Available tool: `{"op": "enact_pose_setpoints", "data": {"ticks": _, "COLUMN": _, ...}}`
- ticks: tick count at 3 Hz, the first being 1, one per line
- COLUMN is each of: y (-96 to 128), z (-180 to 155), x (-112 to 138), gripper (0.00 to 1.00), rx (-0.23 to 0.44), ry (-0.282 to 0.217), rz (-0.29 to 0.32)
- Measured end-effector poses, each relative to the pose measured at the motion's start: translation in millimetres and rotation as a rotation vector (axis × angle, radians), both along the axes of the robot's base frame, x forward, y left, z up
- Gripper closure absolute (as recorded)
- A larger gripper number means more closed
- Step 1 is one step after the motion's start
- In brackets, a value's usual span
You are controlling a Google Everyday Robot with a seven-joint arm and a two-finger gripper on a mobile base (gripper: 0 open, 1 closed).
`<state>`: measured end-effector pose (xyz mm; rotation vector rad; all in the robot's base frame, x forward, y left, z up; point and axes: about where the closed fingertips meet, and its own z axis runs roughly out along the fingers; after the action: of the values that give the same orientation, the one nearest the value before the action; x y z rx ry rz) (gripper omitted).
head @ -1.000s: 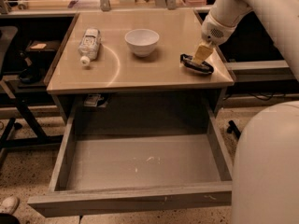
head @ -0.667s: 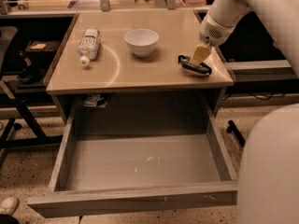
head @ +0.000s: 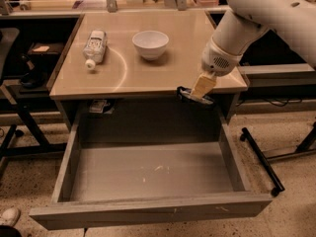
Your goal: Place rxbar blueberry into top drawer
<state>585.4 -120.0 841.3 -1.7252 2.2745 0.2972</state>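
Observation:
My gripper [head: 200, 92] hangs from the white arm at the table's front right edge, above the back right of the open top drawer [head: 148, 174]. It is shut on the rxbar blueberry [head: 193, 96], a dark flat bar that sticks out to the left below the pale fingers [head: 202, 85]. The bar is lifted off the tabletop and sits just past its front edge. The drawer is pulled fully out and its scuffed grey floor is bare.
A white bowl [head: 150, 43] stands mid-table and a clear plastic bottle [head: 95, 47] lies at the left on the tan tabletop [head: 123, 73]. A black wheeled frame [head: 261, 157] stands right of the drawer. Dark desks flank the table.
The gripper has lifted the bar off the tabletop and carried it forward over the table's front edge, toward the drawer. The view has not shifted.

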Motion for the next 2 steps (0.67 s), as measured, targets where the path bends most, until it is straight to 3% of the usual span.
{"op": "enact_pose_setpoints", "data": {"ticks": 1, "y": 0, "z": 0, "x": 0, "gripper": 1.00, "rx": 0.000, "ry": 0.000, "rz": 0.000}}
{"op": "enact_pose_setpoints", "data": {"ticks": 2, "y": 7, "z": -8, "x": -16, "gripper": 1.00, "rx": 0.011, "ry": 0.005, "rz": 0.006}}
